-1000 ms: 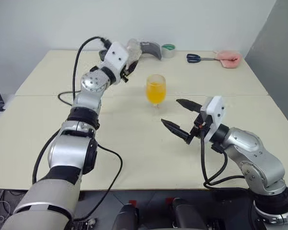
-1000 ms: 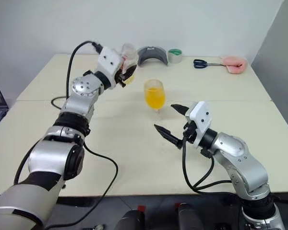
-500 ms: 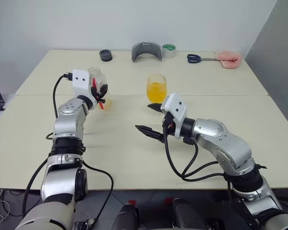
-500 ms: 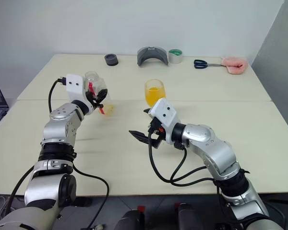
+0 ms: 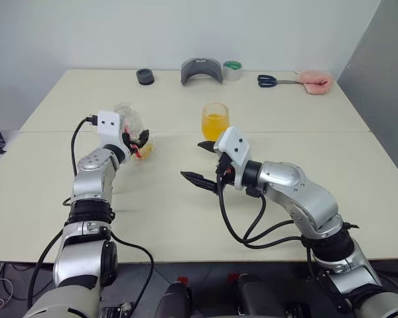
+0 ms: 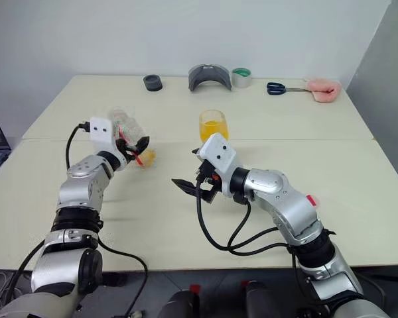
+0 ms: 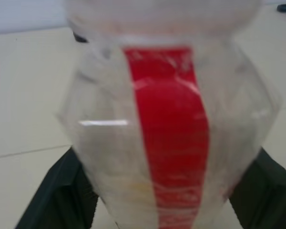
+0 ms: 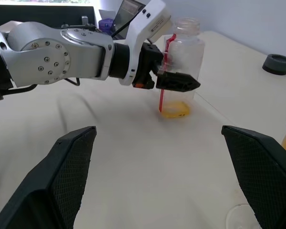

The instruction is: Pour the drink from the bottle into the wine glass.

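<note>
The wine glass stands upright near the middle of the worktop, its bowl well filled with the orange-yellow drink. The bottle stands upright on the worktop off toward nine o'clock from the glass, well apart from it. It is nearly empty: only a thin pool of the drink sits in its base, as the right wrist view shows, and no cap is visible on its open neck there.

The left gripper sits around the bottle, one black finger on each side. In the left wrist view the fingers flank the bottle's lower flanks, but I cannot tell whether they press the plastic or have just parted from it. It is best called unsettled between a hold and a release.

The right gripper hovers above the worktop at about six o'clock from the glass, just beside its foot, its two fingers spread wide with nothing between them.

By my judgement the pour itself is done: the drink is in the glass and the bottle is back down on its base. What seems left is only the close, with the left gripper coming free of the bottle and both arms drawing away without knocking the glass or the light, near-empty bottle over.

At twelve o'clock along the far edge lie a black ring, a grey curved piece, a tape roll, scissors and a pink cloth, all well apart from the work.
</note>
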Tool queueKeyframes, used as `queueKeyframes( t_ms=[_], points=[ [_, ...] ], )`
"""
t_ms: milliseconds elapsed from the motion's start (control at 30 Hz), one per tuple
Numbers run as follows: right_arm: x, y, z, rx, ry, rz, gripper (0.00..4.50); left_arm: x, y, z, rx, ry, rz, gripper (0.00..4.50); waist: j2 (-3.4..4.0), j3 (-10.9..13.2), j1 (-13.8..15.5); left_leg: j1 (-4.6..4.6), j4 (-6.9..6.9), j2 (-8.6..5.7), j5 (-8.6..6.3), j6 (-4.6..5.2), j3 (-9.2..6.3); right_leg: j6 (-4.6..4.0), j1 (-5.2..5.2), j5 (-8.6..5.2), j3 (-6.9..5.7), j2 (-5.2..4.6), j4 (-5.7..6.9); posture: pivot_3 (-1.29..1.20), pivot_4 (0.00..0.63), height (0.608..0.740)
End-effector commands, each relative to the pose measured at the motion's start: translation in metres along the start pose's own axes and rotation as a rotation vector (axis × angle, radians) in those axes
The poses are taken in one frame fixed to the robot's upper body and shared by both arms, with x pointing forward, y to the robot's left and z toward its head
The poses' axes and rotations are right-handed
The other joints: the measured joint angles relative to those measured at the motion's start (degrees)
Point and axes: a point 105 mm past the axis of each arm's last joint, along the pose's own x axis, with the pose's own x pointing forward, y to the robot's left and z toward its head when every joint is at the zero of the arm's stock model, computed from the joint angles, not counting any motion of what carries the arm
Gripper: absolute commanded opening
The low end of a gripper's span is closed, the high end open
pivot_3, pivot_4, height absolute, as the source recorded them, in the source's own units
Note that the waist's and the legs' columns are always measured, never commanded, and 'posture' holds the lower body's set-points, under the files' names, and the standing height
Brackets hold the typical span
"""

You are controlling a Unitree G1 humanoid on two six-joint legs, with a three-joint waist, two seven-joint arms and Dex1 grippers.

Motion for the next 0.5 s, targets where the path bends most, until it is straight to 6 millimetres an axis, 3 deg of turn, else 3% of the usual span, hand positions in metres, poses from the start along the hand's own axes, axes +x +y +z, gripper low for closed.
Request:
queueKeyframes(
  t_ms=[33,500],
  points=[
    [-0.001,0.001,0.012,-0.03,-0.039,0.002,4.5,-0.003,0.001,0.015,0.013,-0.068,-0.009,4.47,0.0,0.0,0.1,0.0,0.0,0.0,0.0,0.0,0.0,0.0,0.0,0.0,0.0,0.0,0.0,0.0,0.15,0.74],
    [-0.019,-0.01,-0.005,-0.04,-0.001,-0.067,4.5,-0.013,0.0,0.01,0.065,-0.088,-0.016,4.47,0.0,0.0,0.4,-0.01,-0.01,-0.01,-0.07,0.12,0.02,0.0,0.0,0.0,0.01,-0.01,-0.04,0.0,0.15,0.74]
  ],
)
